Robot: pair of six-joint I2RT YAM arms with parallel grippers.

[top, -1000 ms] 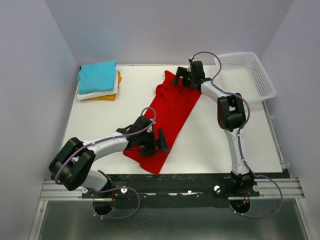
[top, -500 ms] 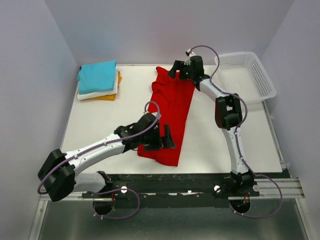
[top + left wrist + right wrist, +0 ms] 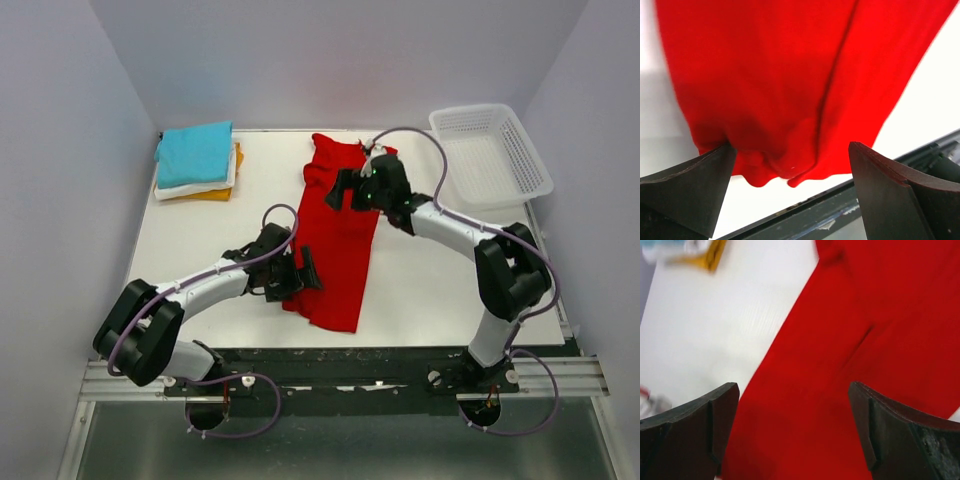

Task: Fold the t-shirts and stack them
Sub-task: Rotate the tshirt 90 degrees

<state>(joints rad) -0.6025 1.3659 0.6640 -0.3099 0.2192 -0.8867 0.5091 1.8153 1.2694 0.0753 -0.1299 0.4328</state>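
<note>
Since a second ago we have swung the red shirt [image 3: 338, 240] from slantwise to straight, mid-table. Our left gripper [image 3: 304, 272] at its near hem and our right gripper [image 3: 338, 189] over its far half both gape wide, holding nothing. The shirt lies in a long, creased strip. Next we judge a crosswise fold is needed, then a move to the folded stack [image 3: 197, 160] at far left.

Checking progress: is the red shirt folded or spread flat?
Partly folded: the red shirt lies as a long narrow strip, a layered edge running along it.
</note>
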